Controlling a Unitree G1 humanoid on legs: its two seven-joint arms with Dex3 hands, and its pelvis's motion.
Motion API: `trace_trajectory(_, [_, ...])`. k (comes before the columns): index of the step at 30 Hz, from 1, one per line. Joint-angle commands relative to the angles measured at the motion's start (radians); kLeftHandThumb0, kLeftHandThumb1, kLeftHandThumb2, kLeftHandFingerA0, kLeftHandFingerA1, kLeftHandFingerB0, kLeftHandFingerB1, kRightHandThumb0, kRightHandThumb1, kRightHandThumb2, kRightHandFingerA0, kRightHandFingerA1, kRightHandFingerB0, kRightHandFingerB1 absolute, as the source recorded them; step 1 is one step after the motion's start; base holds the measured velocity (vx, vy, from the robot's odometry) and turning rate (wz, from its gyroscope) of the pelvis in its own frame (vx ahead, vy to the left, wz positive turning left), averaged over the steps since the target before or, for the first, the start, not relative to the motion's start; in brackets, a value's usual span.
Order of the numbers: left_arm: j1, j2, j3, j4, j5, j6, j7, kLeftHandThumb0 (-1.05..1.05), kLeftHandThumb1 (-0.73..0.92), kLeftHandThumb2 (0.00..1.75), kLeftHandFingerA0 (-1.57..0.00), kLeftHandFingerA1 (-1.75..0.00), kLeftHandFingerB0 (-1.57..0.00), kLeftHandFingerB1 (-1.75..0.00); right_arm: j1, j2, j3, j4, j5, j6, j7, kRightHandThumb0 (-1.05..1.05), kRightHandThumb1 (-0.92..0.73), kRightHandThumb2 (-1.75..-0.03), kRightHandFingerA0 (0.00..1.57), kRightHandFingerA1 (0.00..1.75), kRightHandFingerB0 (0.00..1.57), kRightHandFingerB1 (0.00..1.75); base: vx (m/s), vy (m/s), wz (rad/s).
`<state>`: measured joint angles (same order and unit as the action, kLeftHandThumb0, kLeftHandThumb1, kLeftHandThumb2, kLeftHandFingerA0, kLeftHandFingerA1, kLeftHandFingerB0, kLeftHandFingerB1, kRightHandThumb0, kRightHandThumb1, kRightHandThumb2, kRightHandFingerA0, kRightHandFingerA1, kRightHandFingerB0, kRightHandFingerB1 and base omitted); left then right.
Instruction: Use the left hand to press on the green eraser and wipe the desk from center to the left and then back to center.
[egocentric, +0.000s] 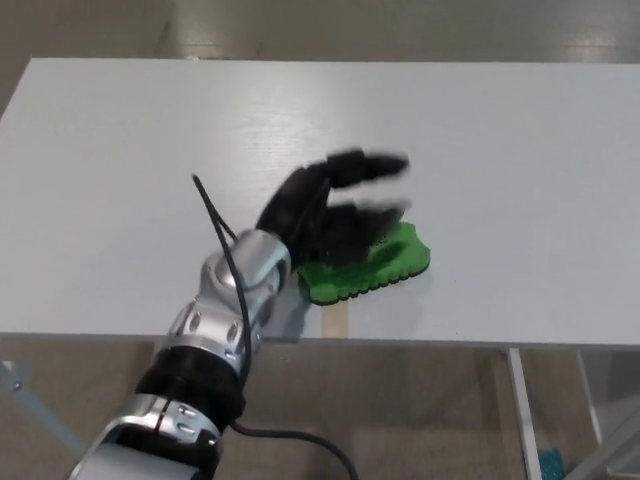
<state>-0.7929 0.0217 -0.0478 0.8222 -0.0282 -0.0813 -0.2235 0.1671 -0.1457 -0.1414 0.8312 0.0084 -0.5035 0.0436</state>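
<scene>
Left hand blurred, fingers spread, over tilted green eraser on taped white desk.

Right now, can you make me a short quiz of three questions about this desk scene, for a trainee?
1. True or false: the left hand is over the green eraser.
2. Where does the eraser lie? A) at the far edge B) near the front edge of the white desk C) on the floor
3. What sticks out from under the eraser at the desk's front edge?

Key: 1 true; 2 B; 3 a strip of tan tape.
</scene>
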Motion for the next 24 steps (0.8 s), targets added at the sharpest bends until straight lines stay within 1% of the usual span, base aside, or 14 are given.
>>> trace_trajectory(1, [-0.012,0.053,0.063,-0.365,-0.223,0.269,-0.219,-0.79,0.47,0.83,0.00,0.00,0.00,-0.20,0.006,-0.008,0.001,0.005,-0.004,-0.009,-0.001,-0.43,-0.76,-0.64,0.68,0.45,0.62,0.40,0.00,0.000,0.00])
trace_trajectory(3, [-0.012,0.070,0.070,-0.476,-0.272,0.338,-0.240,-0.79,0.47,0.83,0.00,0.00,-0.01,-0.24,0.002,-0.007,-0.001,0.010,-0.002,-0.011,-0.001,-0.43,-0.76,-0.64,0.68,0.45,0.62,0.40,0.00,0.000,0.00])
trace_trajectory(4, [-0.024,0.105,0.080,-0.654,-0.362,0.404,-0.275,-0.79,0.46,0.84,0.00,-0.02,0.00,-0.23,0.004,-0.006,-0.001,0.011,-0.002,-0.016,-0.002,-0.43,-0.76,-0.64,0.68,0.45,0.61,0.40,0.00,0.000,0.00])
trace_trajectory(5, [-0.024,0.105,0.080,-0.654,-0.362,0.404,-0.275,-0.79,0.46,0.84,0.00,-0.02,0.00,-0.23,0.004,-0.006,-0.001,0.011,-0.002,-0.016,-0.002,-0.43,-0.76,-0.64,0.68,0.45,0.61,0.40,0.00,0.000,0.00])
trace_trajectory(8, [-0.048,0.166,0.107,-0.845,-0.510,0.495,-0.335,-0.83,0.48,0.87,0.00,-0.04,-0.01,-0.22,0.006,-0.009,-0.001,0.020,-0.003,-0.014,-0.001,-0.43,-0.76,-0.64,0.69,0.45,0.61,0.40,0.00,0.000,0.00])
trace_trajectory(9, [-0.049,0.173,0.111,-0.865,-0.527,0.505,-0.341,-0.83,0.48,0.87,0.00,-0.04,-0.01,-0.22,0.006,-0.010,-0.001,0.022,-0.003,-0.014,0.000,-0.43,-0.76,-0.64,0.69,0.45,0.61,0.40,0.00,0.000,0.00])
trace_trajectory(12, [-0.041,0.226,0.127,-1.009,-0.610,0.517,-0.368,-0.96,0.59,0.93,-0.12,-0.04,-0.03,-0.14,0.009,-0.001,-0.009,0.014,0.020,0.012,0.018,-0.44,-0.76,-0.63,0.70,0.47,0.63,0.40,0.00,0.000,0.00])
trace_trajectory(15, [-0.005,0.304,0.162,-1.190,-0.715,0.557,-0.357,-0.96,0.58,0.95,-0.12,-0.11,0.00,-0.16,0.029,0.002,-0.006,-0.011,0.021,0.025,0.022,-0.44,-0.76,-0.63,0.70,0.47,0.63,0.40,0.00,0.000,0.00])
trace_trajectory(17, [0.016,0.332,0.179,-1.249,-0.766,0.584,-0.341,-0.92,0.55,0.95,-0.15,-0.16,0.00,-0.19,0.034,-0.001,-0.007,-0.011,0.020,0.023,0.022,-0.44,-0.75,-0.63,0.70,0.47,0.64,0.41,0.00,0.000,0.00])
trace_trajectory(18, [0.059,0.359,0.199,-1.320,-0.830,0.593,-0.321,-0.90,0.52,0.94,-0.10,-0.23,0.00,-0.23,0.035,-0.009,-0.003,-0.006,0.006,0.015,0.012,-0.44,-0.74,-0.63,0.69,0.46,0.63,0.41,0.00,0.000,0.00])
trace_trajectory(19, [0.103,0.382,0.218,-1.385,-0.889,0.593,-0.304,-0.90,0.52,0.94,-0.10,-0.23,0.00,-0.23,0.034,-0.017,0.002,0.001,-0.011,0.005,-0.001,-0.44,-0.74,-0.63,0.69,0.46,0.63,0.41,0.00,0.000,0.00])
trace_trajectory(20, [0.165,0.406,0.241,-1.425,-0.944,0.582,-0.325,-0.85,0.49,0.89,-0.09,-0.28,-0.04,-0.27,0.034,-0.020,0.002,0.009,-0.012,-0.002,0.000,-0.43,-0.74,-0.63,0.69,0.45,0.63,0.41,0.00,0.000,0.00])
trace_trajectory(23, [0.298,0.457,0.288,-1.491,-1.033,0.553,-0.387,-0.80,0.47,0.85,-0.09,-0.30,-0.03,-0.29,0.028,-0.022,-0.002,0.019,-0.003,-0.006,0.012,-0.43,-0.75,-0.63,0.69,0.44,0.64,0.41,0.00,0.000,0.00])
trace_trajectory(24, [0.365,0.468,0.311,-1.525,-1.036,0.527,-0.400,-0.64,0.42,0.72,-0.12,-0.40,-0.04,-0.32,0.032,-0.019,-0.004,0.015,0.002,-0.001,0.015,-0.44,-0.76,-0.64,0.69,0.44,0.64,0.41,0.00,0.000,0.00])
